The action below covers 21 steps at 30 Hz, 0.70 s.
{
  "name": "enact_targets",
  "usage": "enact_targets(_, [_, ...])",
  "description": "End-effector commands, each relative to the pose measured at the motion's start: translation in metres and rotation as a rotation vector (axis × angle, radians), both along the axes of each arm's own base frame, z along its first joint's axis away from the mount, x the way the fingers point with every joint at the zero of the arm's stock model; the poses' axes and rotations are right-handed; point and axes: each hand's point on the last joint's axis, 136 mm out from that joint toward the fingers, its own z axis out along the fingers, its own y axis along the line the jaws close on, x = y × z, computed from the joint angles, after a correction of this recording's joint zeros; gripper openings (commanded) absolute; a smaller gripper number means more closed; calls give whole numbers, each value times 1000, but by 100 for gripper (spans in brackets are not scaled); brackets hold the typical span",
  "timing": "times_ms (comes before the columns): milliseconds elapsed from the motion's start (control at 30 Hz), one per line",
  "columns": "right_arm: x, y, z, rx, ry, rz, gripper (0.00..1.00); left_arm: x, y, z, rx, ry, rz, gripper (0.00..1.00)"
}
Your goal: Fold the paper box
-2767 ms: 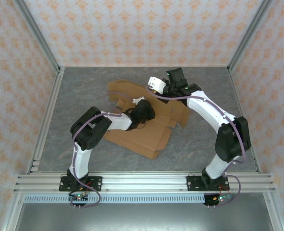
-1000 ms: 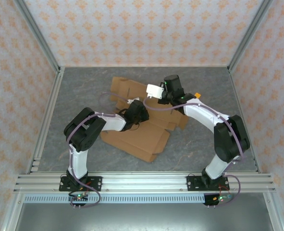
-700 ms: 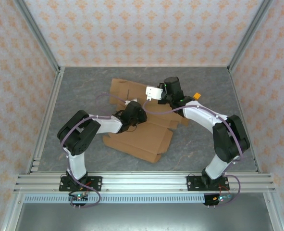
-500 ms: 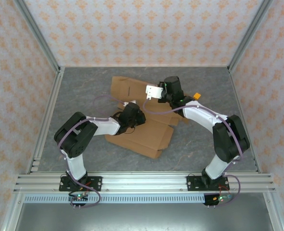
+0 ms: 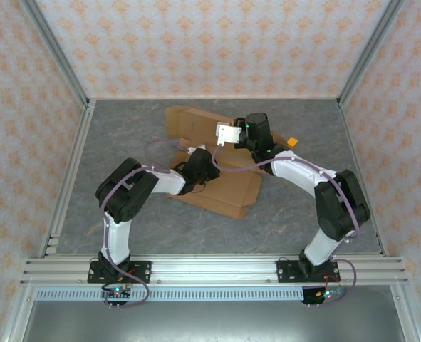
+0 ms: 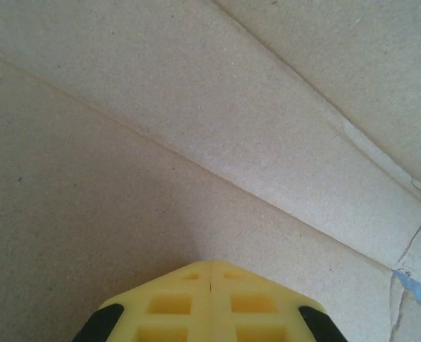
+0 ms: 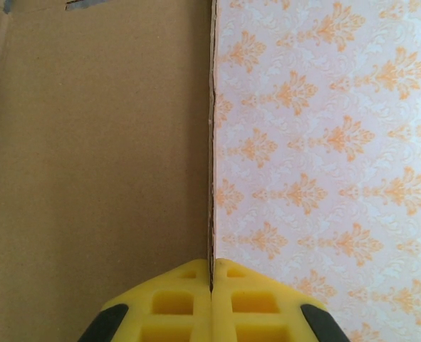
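Observation:
The paper box (image 5: 228, 189) is a brown cardboard sheet, partly folded, lying mid-table in the top view. My left gripper (image 5: 196, 165) is shut and its yellow tips (image 6: 210, 263) press on the sheet's surface (image 6: 196, 128) beside a crease, with nothing between the fingers. My right gripper (image 5: 233, 132) is shut on the thin edge of a raised panel (image 7: 96, 142) at the box's far side. That edge runs straight into the seam between the fingers (image 7: 211, 265).
A tiny orange piece (image 5: 291, 142) lies on the grey table right of the box. Metal frame rails (image 5: 71, 164) and patterned walls (image 7: 324, 142) close in the table. Bare table (image 5: 125, 128) lies to the left and in front of the box.
The box's near edge has slid away from the arm bases and the sheet has bunched more compactly. The left arm's elbow swung out left, then back. The right gripper stayed clamped on the panel.

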Motion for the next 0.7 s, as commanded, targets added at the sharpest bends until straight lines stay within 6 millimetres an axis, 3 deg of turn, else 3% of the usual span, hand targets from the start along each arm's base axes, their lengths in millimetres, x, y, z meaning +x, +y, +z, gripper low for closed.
enact_targets(0, [3, 0, -1, -41, -54, -2, 0, -4, 6, -29, 39, 61, 24, 4])
enact_targets(133, [4, 0, -7, -70, -74, 7, 0, -4, 7, -28, 40, 58, 22, 4])
enact_targets(400, [3, 1, -4, -72, -95, 22, 0, -3, 17, 2, 75, 6, 4, 14])
enact_targets(567, [1, 2, 3, -66, -118, 35, 0, -3, 38, 33, 84, -52, 5, 24])
enact_targets(667, [1, 2, 6, -61, -125, 46, 0, -6, 63, 54, 135, -103, 1, 30])
